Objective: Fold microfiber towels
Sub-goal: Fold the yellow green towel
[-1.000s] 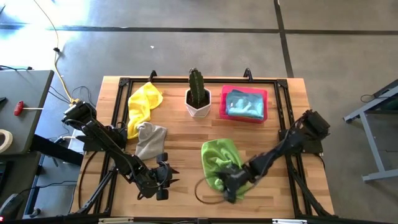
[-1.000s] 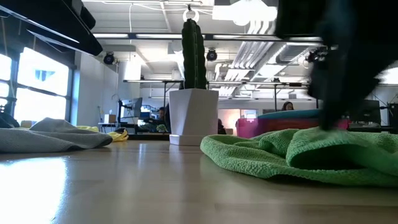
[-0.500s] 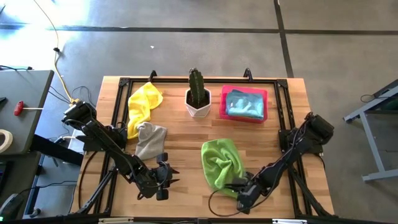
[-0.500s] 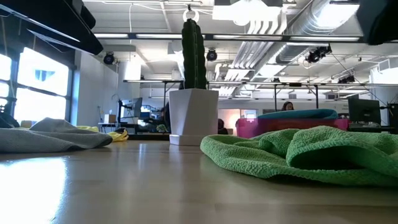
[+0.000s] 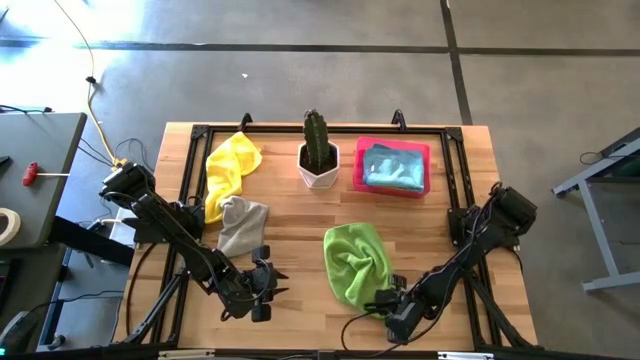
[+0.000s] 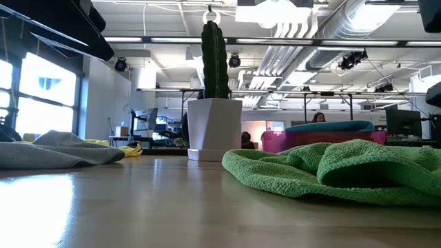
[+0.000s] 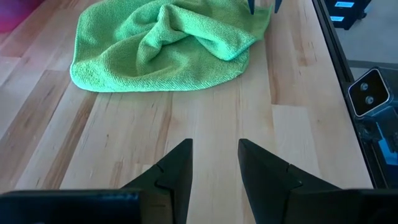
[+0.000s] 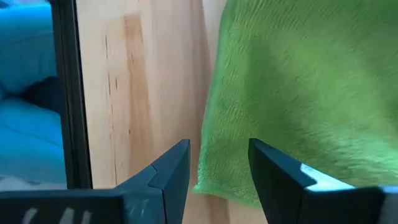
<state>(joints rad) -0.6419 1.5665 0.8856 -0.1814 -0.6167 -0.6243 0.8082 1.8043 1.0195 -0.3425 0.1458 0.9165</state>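
A lime green towel (image 5: 355, 262) lies crumpled on the table's near middle; it also shows in the low view (image 6: 331, 171) and the left wrist view (image 7: 161, 46). My right gripper (image 5: 382, 299) stands open over the towel's near right corner (image 8: 208, 183), its fingers on either side of the towel's edge. My left gripper (image 5: 262, 288) waits open over bare wood at the near left (image 7: 214, 155). A yellow towel (image 5: 230, 165) and a grey towel (image 5: 242, 226) lie at the far left. A light blue towel (image 5: 390, 168) lies in the pink tray (image 5: 424, 188).
A cactus in a white pot (image 5: 319, 158) stands at the far middle, between the yellow towel and the pink tray. A black frame (image 5: 465, 200) runs around the table top. Bare wood (image 5: 300, 300) lies between the two grippers along the near edge.
My right gripper has swung from above the green towel's near part toward the table's right edge, and now stands at the towel's near right corner. It has left the low view. The towel lies as before.
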